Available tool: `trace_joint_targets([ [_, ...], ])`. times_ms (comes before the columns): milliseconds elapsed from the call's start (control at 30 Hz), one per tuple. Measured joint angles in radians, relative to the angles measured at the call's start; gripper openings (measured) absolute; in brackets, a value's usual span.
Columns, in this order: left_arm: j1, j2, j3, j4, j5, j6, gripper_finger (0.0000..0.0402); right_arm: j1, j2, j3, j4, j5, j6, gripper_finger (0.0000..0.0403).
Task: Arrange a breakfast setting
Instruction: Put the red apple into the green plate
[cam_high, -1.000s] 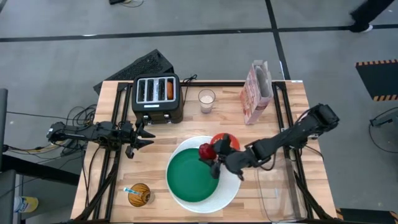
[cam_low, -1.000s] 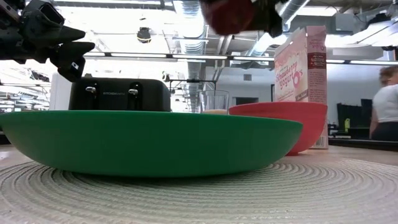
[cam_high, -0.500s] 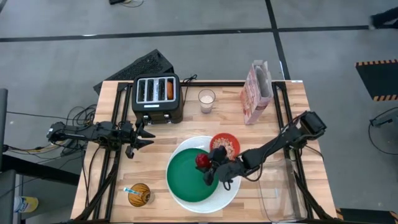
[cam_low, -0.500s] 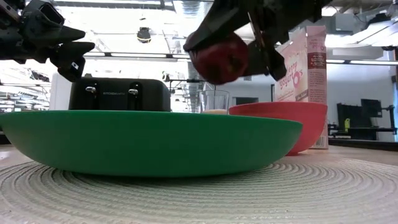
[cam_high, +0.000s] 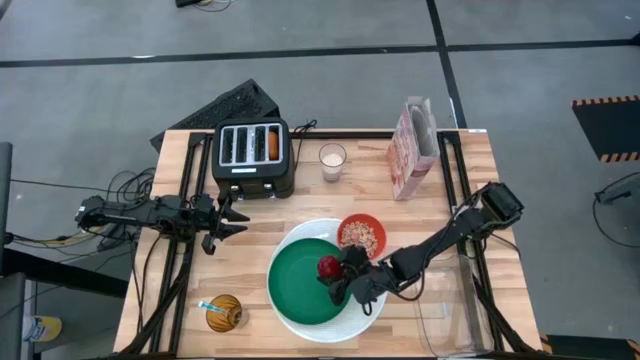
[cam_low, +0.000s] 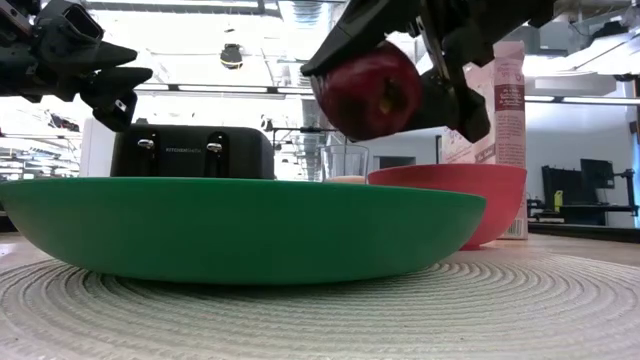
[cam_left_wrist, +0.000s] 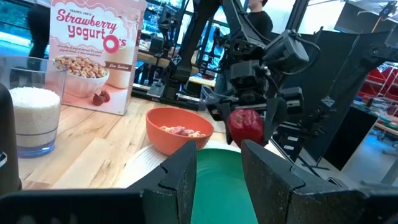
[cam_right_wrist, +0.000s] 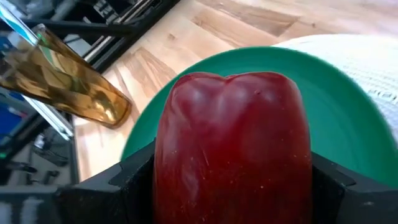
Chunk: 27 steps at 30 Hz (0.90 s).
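Gripping the apple (cam_low: 365, 92) between its jaws, the right gripper (cam_high: 345, 283) is hovering over the green plate (cam_high: 300, 290) — dropping it early risks rolling off.

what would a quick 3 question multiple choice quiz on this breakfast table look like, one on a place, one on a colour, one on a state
1. Where is the dark-red fruit?
A. in the toaster
B. above the green plate
C. inside the red bowl

2. What colour is the bowl holding cereal?
A. red
B. blue
C. white

3. What is the right gripper's state?
A. open and empty
B. shut on the fruit
C. shut on a spoon

Answers:
1 B: the high view shows the fruit over the green plate, and the low view shows it clear of the rim.
2 A: the red bowl sits beside the green plate on the white placemat.
3 B: the right gripper has its fingers on both sides of the fruit; the left gripper waits open near the toaster.
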Motion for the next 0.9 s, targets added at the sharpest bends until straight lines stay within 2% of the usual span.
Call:
trace_joint_targets([
  [200,0.0,0.0,0.0,0.0,0.0,0.0,0.0113,0.017,0.0,0.0,0.009,0.0,0.108,0.0298],
  [900,0.0,0.0,0.0,0.0,0.0,0.0,0.0113,0.058,0.0,0.001,0.04,-0.052,0.288,0.0298],
])
